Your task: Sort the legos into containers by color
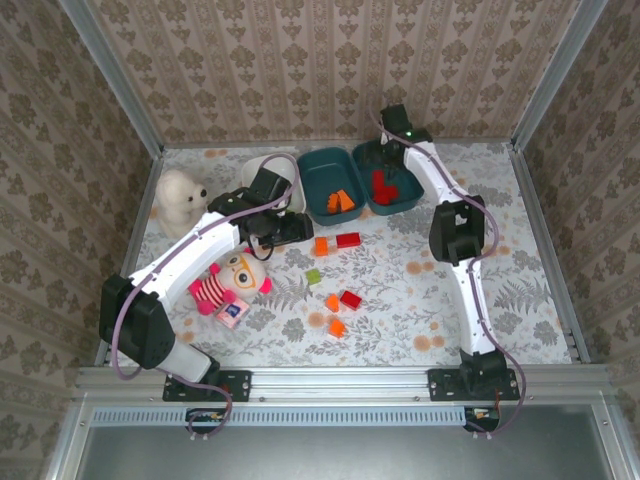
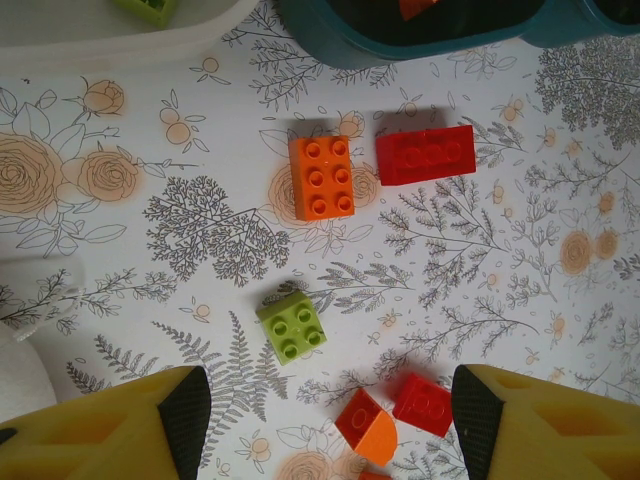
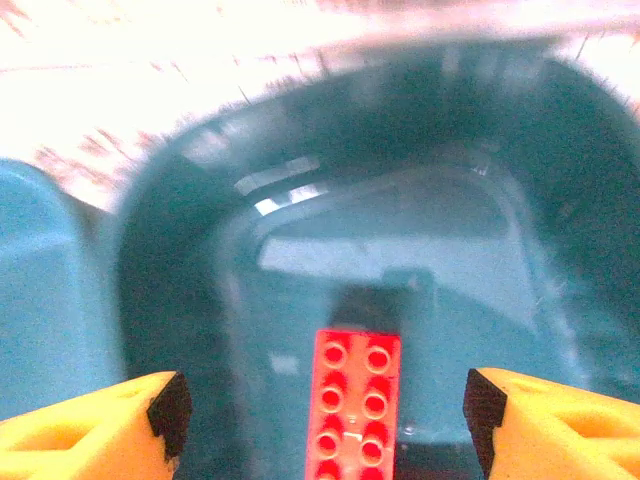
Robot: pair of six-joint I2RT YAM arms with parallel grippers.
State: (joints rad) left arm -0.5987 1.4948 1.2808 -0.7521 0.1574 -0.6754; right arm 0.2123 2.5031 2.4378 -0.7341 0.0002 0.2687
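Loose legos lie on the flowered table: an orange brick (image 2: 320,177), a red brick (image 2: 425,155), a light green brick (image 2: 293,326), an orange wedge (image 2: 366,425) and a small red brick (image 2: 422,403). My left gripper (image 2: 330,415) hangs open above them and holds nothing. From above it is my left gripper (image 1: 292,229), beside the white tray (image 1: 262,166). My right gripper (image 1: 386,163) is over the right teal tray (image 1: 408,197). It is open, and a long red brick (image 3: 352,405) lies between its fingers with a gap on each side. The middle teal tray (image 1: 318,185) holds orange bricks (image 1: 343,200).
A white teddy bear (image 1: 180,197) sits at the back left. A striped pink doll (image 1: 232,280) lies under the left arm. More loose bricks are mid-table: orange (image 1: 337,326), red (image 1: 350,299). The white tray holds a green brick (image 2: 150,8). Patterned walls enclose three sides.
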